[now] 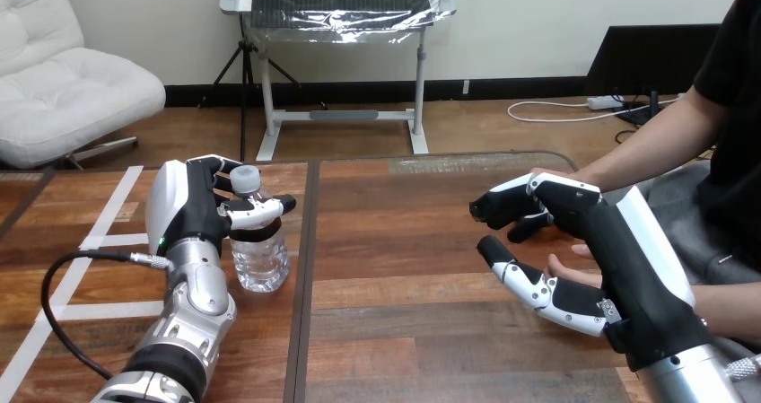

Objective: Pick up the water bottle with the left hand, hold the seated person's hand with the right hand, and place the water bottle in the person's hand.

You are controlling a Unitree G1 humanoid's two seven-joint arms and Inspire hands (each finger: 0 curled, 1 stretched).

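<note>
On the wooden table (422,268), at its left, a clear plastic water bottle (262,258) with a white cap (244,179) is being gripped by the robot's left hand (193,207). The thumb (260,209) is being wrapped across the bottle's near side just below the cap, while the fingers are being curled round its far side. The bottle is being kept upright, with its base at the tabletop; whether it is touching the wood cannot be told. Any print on the bottle is too small to be read. Strips of white tape (108,214) are lying on the table to the left of the left arm, and a dark seam (305,268) is running from near to far just right of the bottle. At the right, well apart from the bottle, the right hand (619,241) is being held against the person's hand (574,273), which is largely being hidden behind it. Whether the person's hand is being clasped cannot be told. The person's forearm (646,156) is being stretched in from the right edge, farther back.
</note>
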